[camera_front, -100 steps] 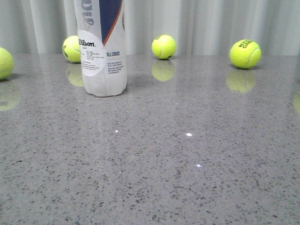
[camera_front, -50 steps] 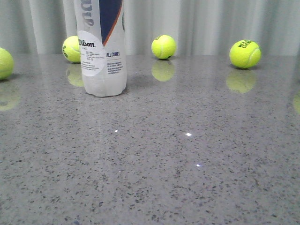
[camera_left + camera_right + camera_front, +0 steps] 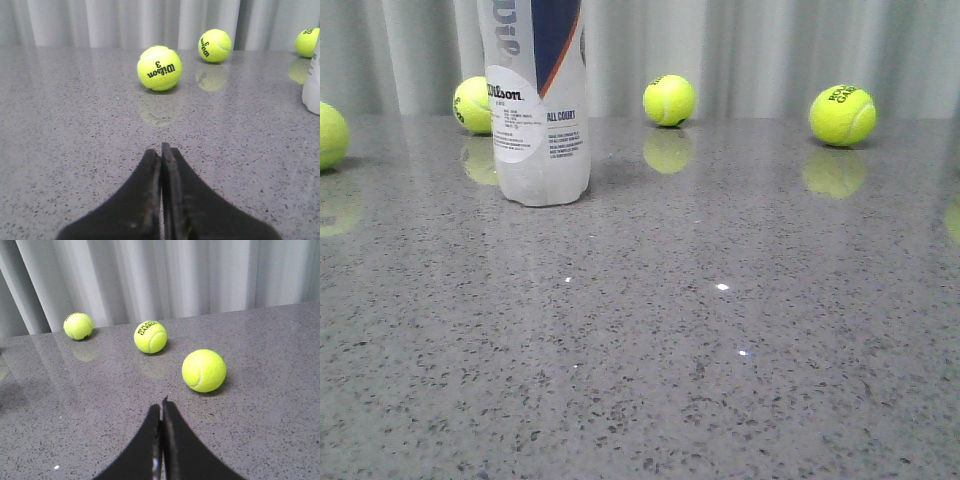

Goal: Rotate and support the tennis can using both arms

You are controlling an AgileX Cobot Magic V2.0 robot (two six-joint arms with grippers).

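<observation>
The tennis can (image 3: 538, 110) stands upright at the back left of the grey table in the front view, its top cut off by the frame; white and navy label with an orange stripe. A sliver of its white base (image 3: 313, 85) shows in the left wrist view. My left gripper (image 3: 161, 150) is shut and empty, low over the table, well away from the can. My right gripper (image 3: 161, 407) is shut and empty over the table, with no can in its view. Neither gripper shows in the front view.
Yellow-green tennis balls lie around: three along the back (image 3: 475, 104) (image 3: 669, 99) (image 3: 842, 115) and one at the left edge (image 3: 328, 135). A ball (image 3: 159, 68) lies ahead of the left gripper; a ball (image 3: 203, 370) lies close ahead of the right. Grey curtain behind.
</observation>
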